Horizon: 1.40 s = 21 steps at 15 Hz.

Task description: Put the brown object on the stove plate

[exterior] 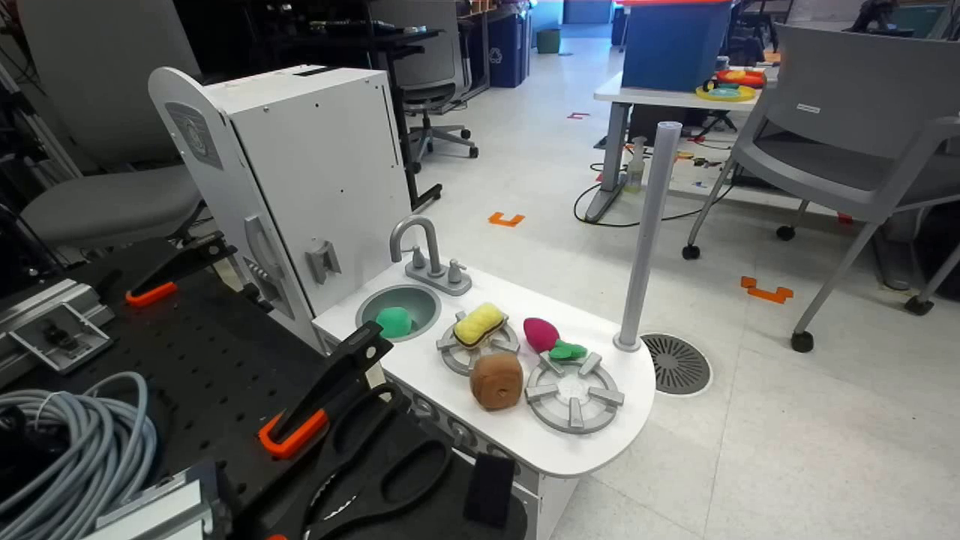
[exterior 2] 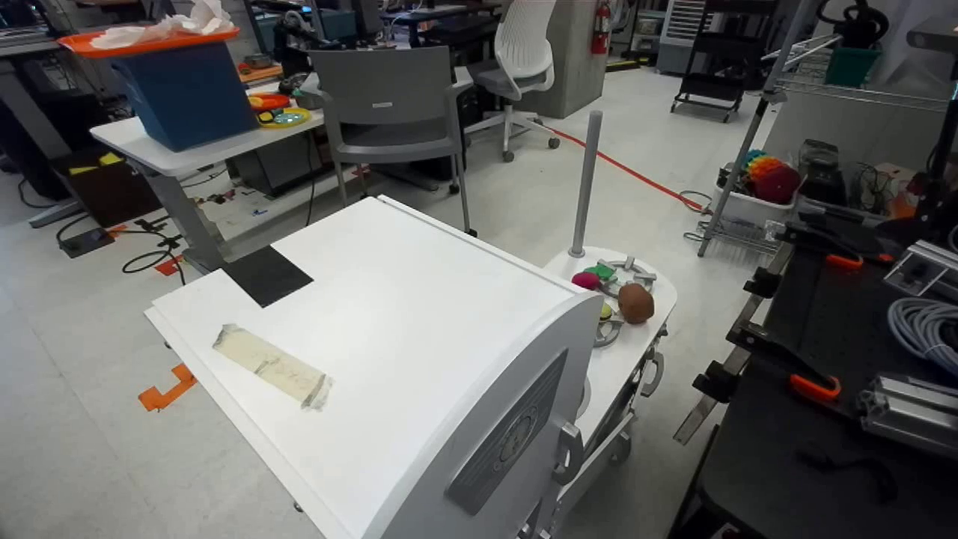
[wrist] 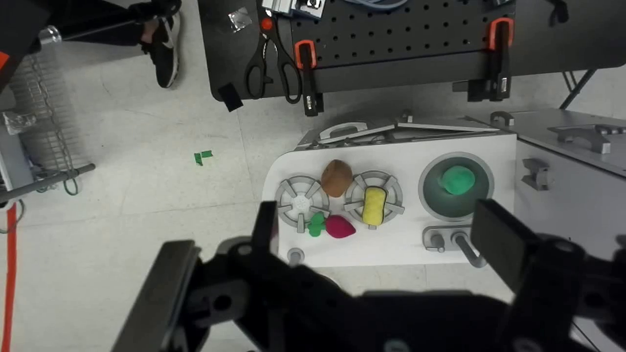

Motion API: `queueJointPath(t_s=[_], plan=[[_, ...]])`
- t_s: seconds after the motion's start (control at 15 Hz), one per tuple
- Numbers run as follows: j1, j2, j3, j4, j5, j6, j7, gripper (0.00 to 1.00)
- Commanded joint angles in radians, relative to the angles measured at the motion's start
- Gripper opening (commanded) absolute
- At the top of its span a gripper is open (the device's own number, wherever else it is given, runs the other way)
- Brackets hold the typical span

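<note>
1. Pale, tiled floor (exterior: 540, 165) surrounded a white, boxy toy kitchen (exterior: 315, 150), whose white, round-ended table (wrist: 401, 247) carried the task's things.

2. Step in hand, as I judged it: the approach, with no grasp made. The black, two-fingered claw (wrist: 379, 222) showed only in the wrist view, spread wide and holding nothing.

3. The brown, rounded, soft-looking lump (wrist: 336, 178) sat on the table at 2 o'clock from the silvery-grey, spoked stove plate (wrist: 301, 203) in that view, between it and a similar burner (wrist: 393, 208). Whether it touched either, I could not tell.

4. Next, the claw probably had to shift towards 10 or 11 o'clock, descend around the lump, close gently, lift, travel a little towards 8 o'clock and let go.

5. Care seemed due at the stove plate's 4 o'clock: a magenta, pointed, plush-looking toy vegetable (wrist: 341, 227) lay there, its green leaves (wrist: 316, 225) overlapping the rim, where they might tilt the lump. At 3 o'clock, the burner bore a yellow, oblong, spongy-looking block (wrist: 374, 205); beyond, a round, grey-green basin (wrist: 455, 208) held a green, rounded toy (wrist: 458, 180).

6. From the wrist view's centre, a black, perforated bench (wrist: 381, 61) lay at 1 o'clock; from an exterior view's centre, a grey chair (exterior 2: 389, 112) stood at 11 and a blue, orange-rimmed bin (exterior 2: 187, 97) at 10.
</note>
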<state>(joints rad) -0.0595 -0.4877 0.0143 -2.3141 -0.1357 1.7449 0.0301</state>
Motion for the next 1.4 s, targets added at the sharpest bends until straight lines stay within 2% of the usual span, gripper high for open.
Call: queueJointPath(t_s=[0.0, 0.33, 0.73, 1.13, 1.33], plan=[[0.001, 0.055, -0.023, 0.005, -0.01, 0.025, -0.009, 1.0], [-0.031, 0.316, -0.073, 0.006, -0.006, 0.246, 0.007, 1.0], [-0.049, 0.722, -0.109, 0.062, -0.001, 0.557, 0.057, 1.0], [-0.01, 1.134, -0.138, 0.22, -0.012, 0.836, 0.118, 1.0], [0.013, 1.276, -0.145, 0.301, 0.0, 0.947, 0.105, 1.0]])
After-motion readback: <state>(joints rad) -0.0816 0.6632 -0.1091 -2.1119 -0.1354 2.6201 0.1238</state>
